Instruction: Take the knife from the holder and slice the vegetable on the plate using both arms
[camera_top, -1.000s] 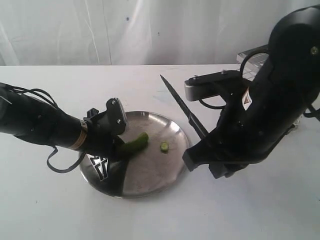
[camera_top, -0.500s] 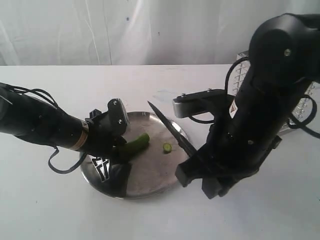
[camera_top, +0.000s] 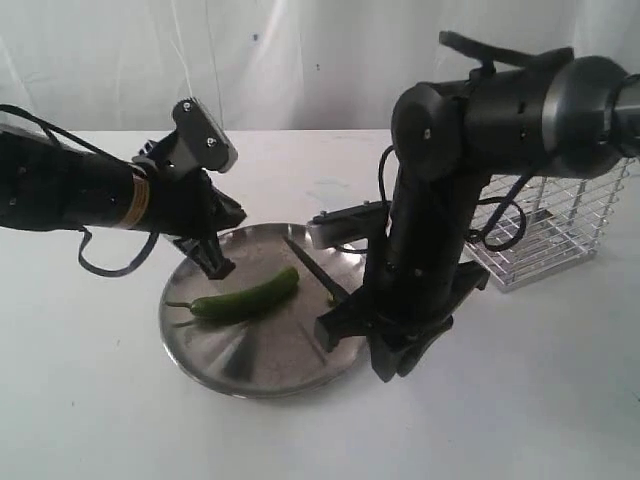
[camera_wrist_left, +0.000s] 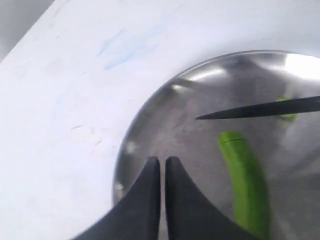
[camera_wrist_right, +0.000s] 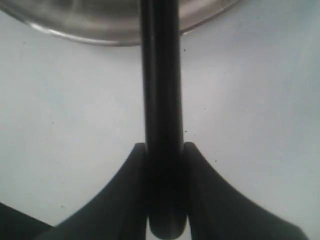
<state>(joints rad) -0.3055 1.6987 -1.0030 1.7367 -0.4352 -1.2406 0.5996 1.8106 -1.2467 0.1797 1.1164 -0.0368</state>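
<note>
Knife (camera_top: 315, 268) work is partly done, judging by how things lie. The knife is out of the wire holder (camera_top: 545, 230), which stands empty on the table (camera_top: 100, 420) beyond the plate (camera_top: 270, 350) on the right arm's side. The right gripper (camera_wrist_right: 162, 165) is clamped on the black handle, just outside the plate's rim, and the dark blade reaches in over the plate with its point toward the middle.

The chilli (camera_top: 245, 298) lies on the plate, its thin stem toward the rim on the left arm's side. Its other end is close under the blade. In the left wrist view that end looks blunt and flat, as if cut. A small green bit (camera_wrist_left: 287, 117) shows just past the blade, probably a slice, though it is too blurred to be sure. So at least one cut seems made, and most of the chilli is whole.

The left gripper (camera_top: 215, 268) hangs above the plate near the rim, beside the chilli's stem end and not touching it. Its fingers (camera_wrist_left: 150, 185) are pressed nearly together with nothing between them, so it holds nothing.

Further slices are left to make. For those the free gripper would likely need to pin the chilli down, since nothing steadies it now and a curved chilli on smooth steel could roll or slide under the blade.
</note>
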